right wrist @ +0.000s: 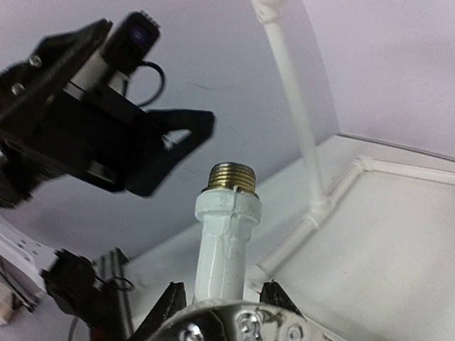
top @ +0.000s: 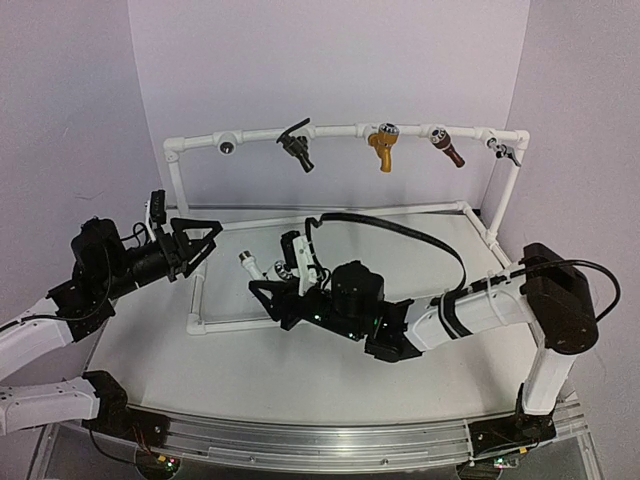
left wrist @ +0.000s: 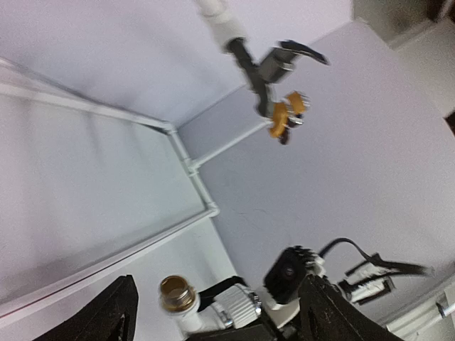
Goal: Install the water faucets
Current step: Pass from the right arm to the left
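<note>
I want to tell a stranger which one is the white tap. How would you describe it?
Find the white pipe frame at the back of the table. In front of its top rail, over the table, the right claw holds the white tap. Unlike the black tap, yellow tap, brown tap and small grey tap on that rail, it has a brass threaded end.

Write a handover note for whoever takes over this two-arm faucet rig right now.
Left end effector: open, empty, facing the white faucet.
Right end effector: shut on the white faucet, brass thread free.
Done: black faucet sits on the top rail.
To do: mount the white faucet, probably at the open fitting left of the black one.
</note>
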`<control>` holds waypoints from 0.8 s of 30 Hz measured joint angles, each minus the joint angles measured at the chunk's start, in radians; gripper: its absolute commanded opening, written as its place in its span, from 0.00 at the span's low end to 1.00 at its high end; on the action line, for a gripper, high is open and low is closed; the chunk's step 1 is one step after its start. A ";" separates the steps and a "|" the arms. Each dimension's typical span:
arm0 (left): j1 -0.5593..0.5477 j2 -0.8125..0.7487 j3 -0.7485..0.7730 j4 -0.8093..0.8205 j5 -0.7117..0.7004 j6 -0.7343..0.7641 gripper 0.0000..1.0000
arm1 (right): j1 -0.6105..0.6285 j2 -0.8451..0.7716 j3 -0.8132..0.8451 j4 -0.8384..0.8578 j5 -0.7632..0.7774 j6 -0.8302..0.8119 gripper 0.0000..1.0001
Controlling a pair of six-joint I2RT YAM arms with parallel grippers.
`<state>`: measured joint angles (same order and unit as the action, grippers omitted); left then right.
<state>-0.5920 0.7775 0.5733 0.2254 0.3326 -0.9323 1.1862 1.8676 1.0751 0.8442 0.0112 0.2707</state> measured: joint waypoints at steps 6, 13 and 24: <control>0.182 0.043 0.063 -0.382 -0.074 0.048 0.80 | 0.000 -0.111 0.003 -0.348 0.204 -0.149 0.00; 0.375 0.272 0.097 -0.612 -0.091 0.143 0.77 | 0.000 -0.155 0.041 -0.601 0.379 -0.269 0.00; 0.419 0.694 0.276 -0.662 -0.101 0.307 0.66 | 0.002 -0.159 0.186 -0.811 0.425 -0.340 0.00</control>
<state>-0.1734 1.4714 0.8489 -0.4368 0.2316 -0.6251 1.1887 1.7090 1.2608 0.0331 0.4359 -0.0694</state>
